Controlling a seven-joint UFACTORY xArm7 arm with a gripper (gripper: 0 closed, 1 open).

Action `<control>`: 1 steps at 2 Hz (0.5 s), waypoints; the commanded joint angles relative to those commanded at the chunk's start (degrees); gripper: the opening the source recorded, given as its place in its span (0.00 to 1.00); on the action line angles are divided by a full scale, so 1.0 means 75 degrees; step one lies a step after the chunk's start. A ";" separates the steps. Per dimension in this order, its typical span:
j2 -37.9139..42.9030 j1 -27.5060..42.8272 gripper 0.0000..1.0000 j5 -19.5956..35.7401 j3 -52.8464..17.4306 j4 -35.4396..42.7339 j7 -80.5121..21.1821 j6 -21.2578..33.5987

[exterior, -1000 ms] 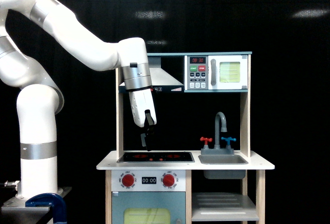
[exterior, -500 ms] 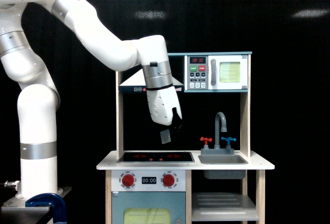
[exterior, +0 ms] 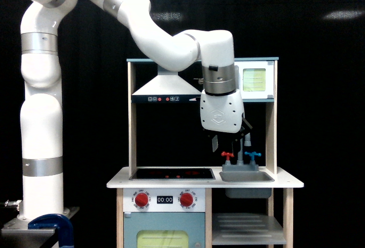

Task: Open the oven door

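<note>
Exterior view: the arm is swinging toward the view's right since the earlier frame, now covering the microwave's button panel. Pincer (exterior: 227, 141) is hanging above the sink (exterior: 246, 176), open. Door (exterior: 255, 80), white-framed, yellow-green square window, sits shut top right.

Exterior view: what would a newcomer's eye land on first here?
The big white arm sweeping from upper left across the toy kitchen, its wrist covering the microwave's buttons. Its gripper hangs above the sink, beside the red tap. The microwave door at upper right is shut, its yellow-green window showing.
</note>
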 joint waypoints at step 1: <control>0.1666 -0.1172 1.00 0.1374 0.0583 0.2013 -0.2627 0.3029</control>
